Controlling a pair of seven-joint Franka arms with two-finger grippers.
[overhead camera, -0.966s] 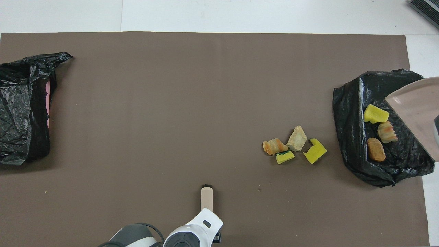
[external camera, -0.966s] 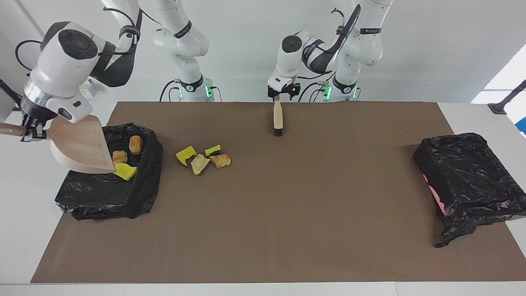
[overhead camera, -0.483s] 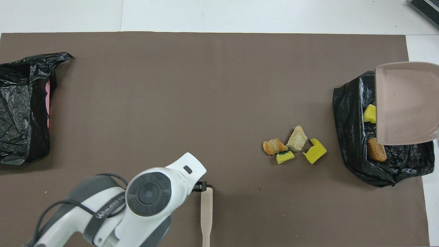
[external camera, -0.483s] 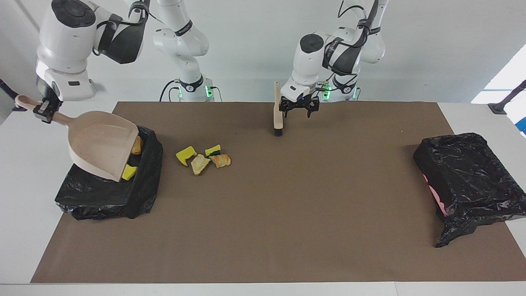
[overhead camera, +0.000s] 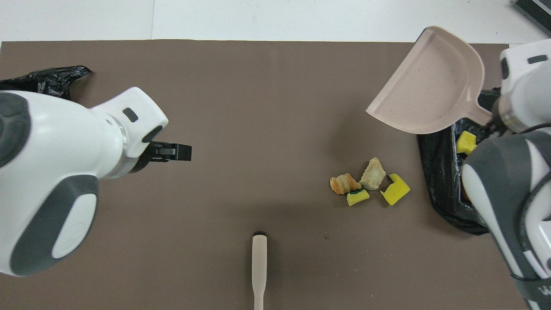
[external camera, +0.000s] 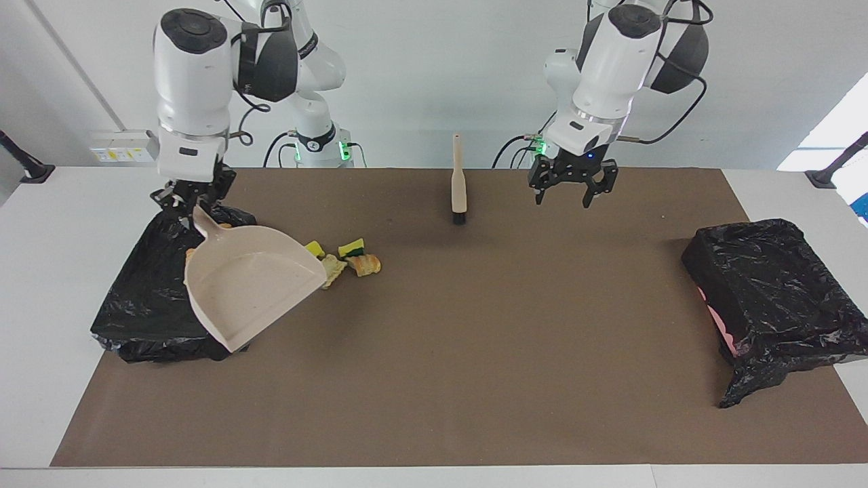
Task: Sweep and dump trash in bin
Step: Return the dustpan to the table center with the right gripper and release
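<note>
Right gripper point(external camera: 192, 198) is clamped on the handle of the beige dustpan point(external camera: 251, 288), in the upper part of the facing view at the right arm's end of the table. It hangs over the black-bagged bin point(external camera: 149, 298) there. The pan is up in the air and tilted, its handle uppermost and its inside turned toward the facing camera. Its open mouth points toward the middle of the brown mat point(external camera: 475, 379). In the facing view its lip covers the edge of the nearest scrap.

Four pieces of the trash lie in a tight cluster on the mat just beside that bin, toward the middle of the table. They are a yellow sponge piece point(overhead camera: 395, 189), a pale tan chunk point(overhead camera: 373, 173), a small sponge with a green back point(overhead camera: 358, 197) and an orange bread-like chunk point(overhead camera: 344, 184). Another yellow sponge scrap point(overhead camera: 465, 142) lies inside the bin, showing in the overhead view between the pan's handle and the right arm. The rest of the bin's inside is hidden by the pan and the arm.

The left gripper point(external camera: 568, 193) hangs over bare mat in the upper middle of the facing view, its fingers spread wide and holding nothing. The beige brush point(external camera: 458, 186) lies on the mat with the handle toward the arm bases, apart from that gripper and closer to the frame's centre. A second black-bagged bin point(external camera: 773, 291) sits at the left arm's end of the table.
</note>
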